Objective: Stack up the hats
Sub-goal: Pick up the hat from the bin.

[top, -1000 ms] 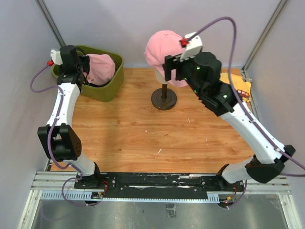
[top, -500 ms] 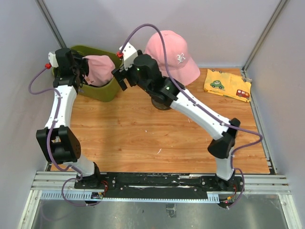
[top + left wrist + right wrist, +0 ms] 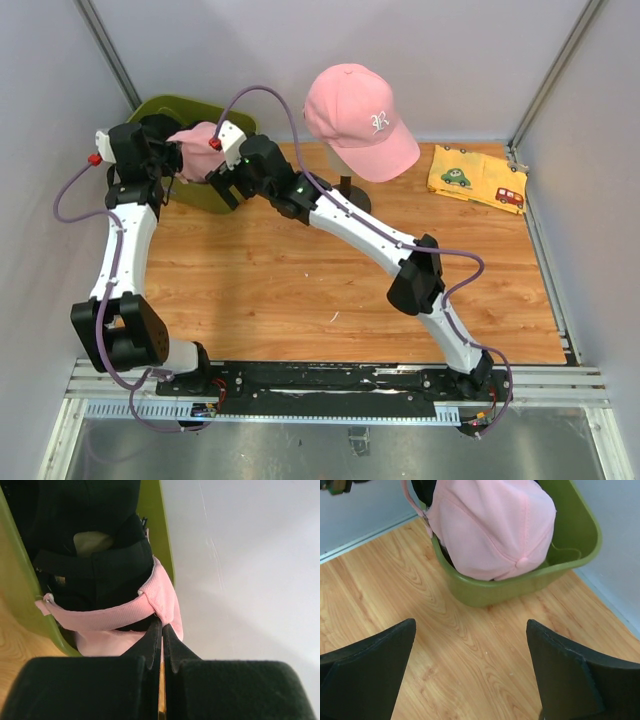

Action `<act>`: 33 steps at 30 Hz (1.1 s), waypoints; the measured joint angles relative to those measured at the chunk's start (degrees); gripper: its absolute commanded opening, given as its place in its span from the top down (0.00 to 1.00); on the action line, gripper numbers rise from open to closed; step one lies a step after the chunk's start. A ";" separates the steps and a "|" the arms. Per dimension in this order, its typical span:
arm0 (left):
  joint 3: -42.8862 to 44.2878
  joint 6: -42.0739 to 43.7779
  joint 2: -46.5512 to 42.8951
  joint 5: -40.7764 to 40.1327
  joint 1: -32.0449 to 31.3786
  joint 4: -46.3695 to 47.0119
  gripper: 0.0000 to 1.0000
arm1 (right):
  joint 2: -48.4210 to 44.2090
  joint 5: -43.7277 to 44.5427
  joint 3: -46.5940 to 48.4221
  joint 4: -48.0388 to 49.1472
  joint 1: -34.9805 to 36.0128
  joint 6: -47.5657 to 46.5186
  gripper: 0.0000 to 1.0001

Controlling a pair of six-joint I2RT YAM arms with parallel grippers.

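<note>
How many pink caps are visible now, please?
2. One pink cap with a white logo sits on the stand at the back. The other pink cap lies in the green bin, pinched by the left gripper. More may be hidden beneath.

Our left gripper (image 3: 161, 630) is pinched tight (arm reared up at far left); our right gripper (image 3: 470, 625), arm stretched leftward, gapes wide.

**Pinks, olive and wood grain**

The logo cap (image 3: 360, 120) is pink with a white emblem. The plain cap (image 3: 492, 525) is the same pink, and the black cap (image 3: 100, 565) lies under it. The bin (image 3: 575, 525) is olive green. The table (image 3: 300, 280) shows honey-brown wood grain. The cloth (image 3: 478, 178) is yellow, printed with green and red cars. The left arm (image 3: 125, 240) and right arm (image 3: 350, 225) are white and black, with purple cables (image 3: 255, 88).
</note>
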 measured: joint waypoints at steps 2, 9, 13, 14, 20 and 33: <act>-1.07 0.50 -1.22 0.04 0.09 0.09 0.99 | 1.31 -1.29 0.85 1.16 -0.22 0.33 0.06; -3.87 3.41 -4.70 -0.57 0.39 0.11 0.99 | 5.73 -3.80 5.60 5.03 -1.31 0.68 0.06; -4.35 4.44 -5.49 -0.46 0.46 0.72 0.99 | 6.71 -4.87 5.73 6.54 -1.64 0.79 0.07; -4.85 4.61 -5.75 -0.37 0.50 1.16 0.99 | 6.93 -5.35 5.73 6.88 -1.75 0.81 0.07; -7.34 4.74 -7.13 0.46 0.66 2.80 0.99 | 8.17 -8.52 5.73 9.29 -2.56 1.60 0.09; -9.51 5.40 -10.25 0.50 0.66 2.99 0.99 | 12.59 -10.75 6.64 12.39 -2.95 3.54 0.21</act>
